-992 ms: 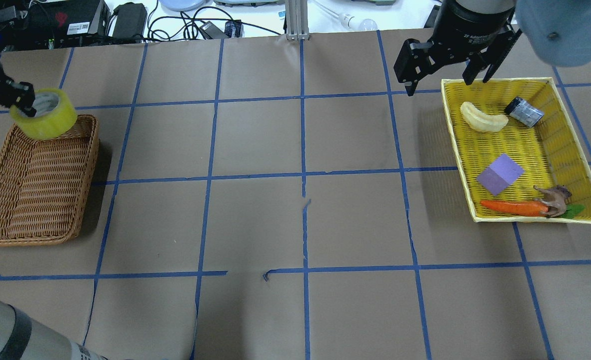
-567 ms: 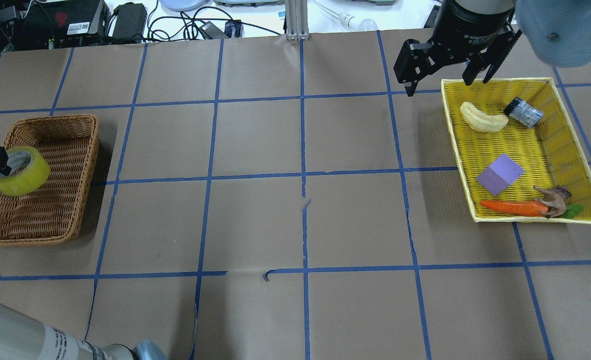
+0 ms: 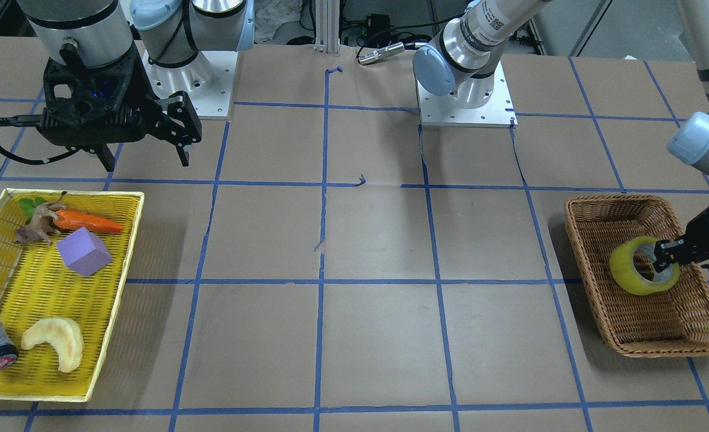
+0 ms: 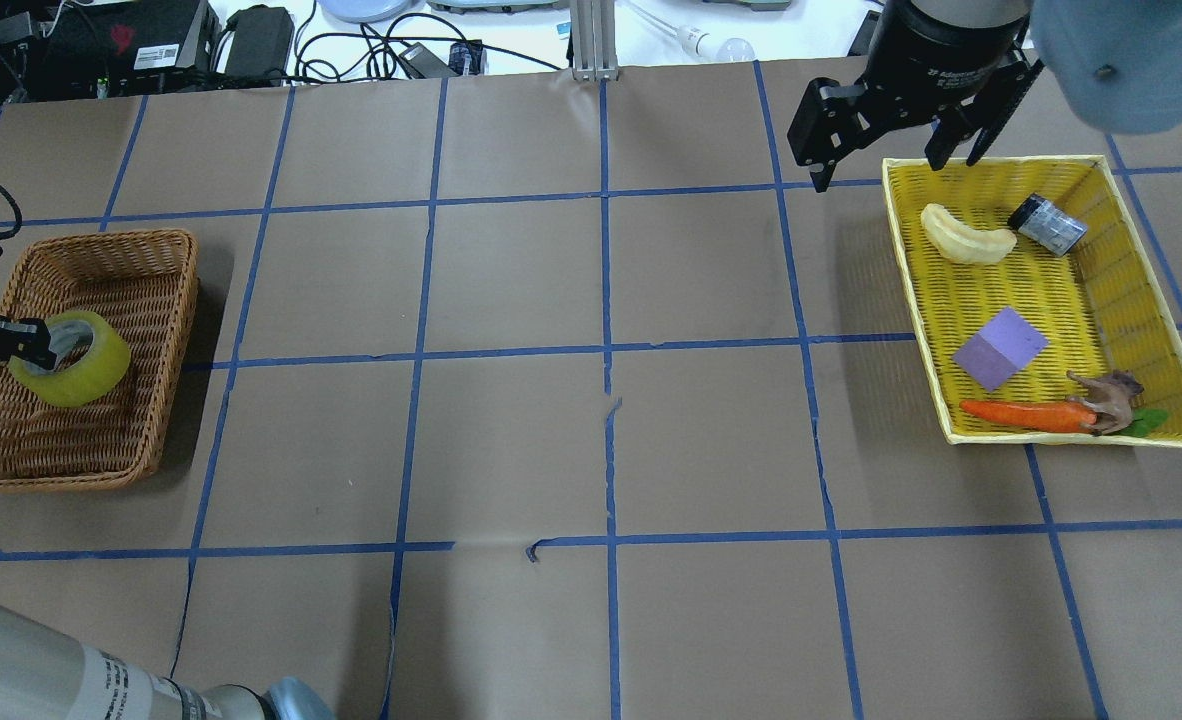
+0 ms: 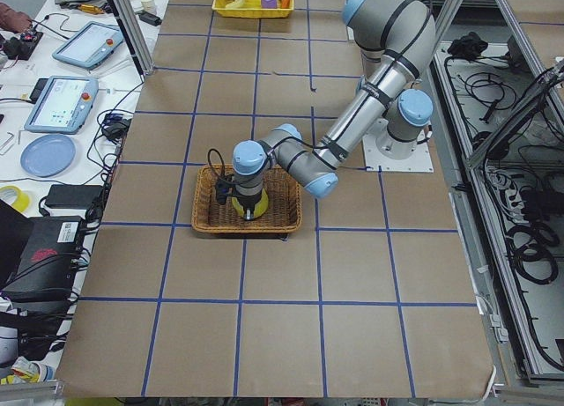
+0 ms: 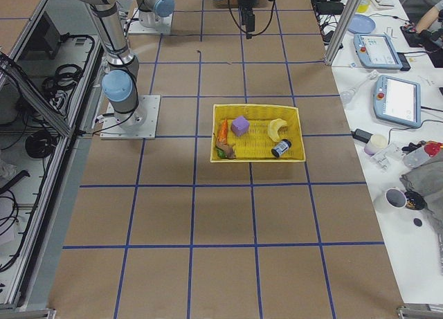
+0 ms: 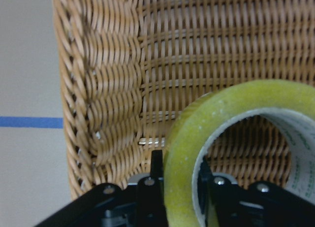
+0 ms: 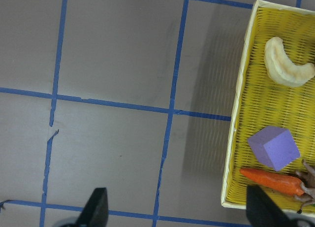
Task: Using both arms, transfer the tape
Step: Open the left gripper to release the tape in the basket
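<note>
a brown paper-covered table [image 4: 591, 440] ruled with blue tape lines carries the whole scene, and the wicker basket [image 4: 101, 237] at its left end is the place to watch. inside that basket, toward its outer side, the left gripper [image 4: 26, 345] is clamped narrowly on the wall of the tape [image 4: 81, 360], one finger outside the ring and one inside the pale core, as the left wrist view shows. the ring hangs tilted over the weave, and i cannot tell whether its lower edge touches the basket floor. if it is let go at this tilt, i judge it could tip onto its edge, roll against the basket wall, or settle crookedly. the finger inside the core could also drag the ring back up as the arm withdraws. pressing lower risks a fingertip catching in the weave or shoving the light basket across the paper. well apart from the basket, at the opposite end of the table, the right gripper [image 4: 891, 160] hangs spread wide and empty just beside the yellow tray [image 4: 1071, 440], and it looks too far away to interfere.
</note>
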`<state>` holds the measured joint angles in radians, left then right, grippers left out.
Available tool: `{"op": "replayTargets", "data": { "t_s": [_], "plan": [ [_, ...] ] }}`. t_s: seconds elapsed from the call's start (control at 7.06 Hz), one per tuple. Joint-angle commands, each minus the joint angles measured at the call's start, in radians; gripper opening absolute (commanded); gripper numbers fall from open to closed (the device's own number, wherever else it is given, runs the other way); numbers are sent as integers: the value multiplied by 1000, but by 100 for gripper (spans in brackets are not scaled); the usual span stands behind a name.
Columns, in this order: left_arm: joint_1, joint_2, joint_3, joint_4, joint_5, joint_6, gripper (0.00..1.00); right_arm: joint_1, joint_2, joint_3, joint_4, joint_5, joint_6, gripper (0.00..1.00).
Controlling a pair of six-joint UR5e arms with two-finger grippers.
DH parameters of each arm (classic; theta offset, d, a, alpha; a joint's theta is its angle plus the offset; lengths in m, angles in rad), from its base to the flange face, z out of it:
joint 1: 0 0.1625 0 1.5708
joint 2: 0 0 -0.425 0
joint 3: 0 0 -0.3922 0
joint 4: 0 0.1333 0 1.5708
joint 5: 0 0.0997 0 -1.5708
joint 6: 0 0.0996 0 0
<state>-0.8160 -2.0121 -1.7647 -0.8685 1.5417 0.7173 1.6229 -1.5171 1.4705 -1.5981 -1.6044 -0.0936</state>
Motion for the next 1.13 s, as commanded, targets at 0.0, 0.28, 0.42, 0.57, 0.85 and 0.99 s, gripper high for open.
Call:
{"op": "replayTargets", "data": {
  "t_s": [0.0, 0.28, 0.42, 0.57, 0.85, 0.99],
  "plan": [
    [-8, 0, -1, -3, -8, -18, 25, 0, 0, -2, 1, 0, 0, 100],
    [-75, 47, 4, -70, 17, -76, 100, 0, 0, -1, 0, 0, 0, 100],
    [-93, 93, 5, -107, 23, -106, 100, 0, 0, -1, 0, 0, 0, 100],
    [-119, 151, 26, -178, 23, -164, 100, -2, 0, -2, 0, 0, 0, 100],
    [-172, 263, 214, -541, 23, -304, 100, -2, 0, -2, 0, 0, 0, 100],
    [-262, 282, 285, -646, 15, -388, 100, -2, 0, -2, 0, 0, 0, 100]
  ]
}}
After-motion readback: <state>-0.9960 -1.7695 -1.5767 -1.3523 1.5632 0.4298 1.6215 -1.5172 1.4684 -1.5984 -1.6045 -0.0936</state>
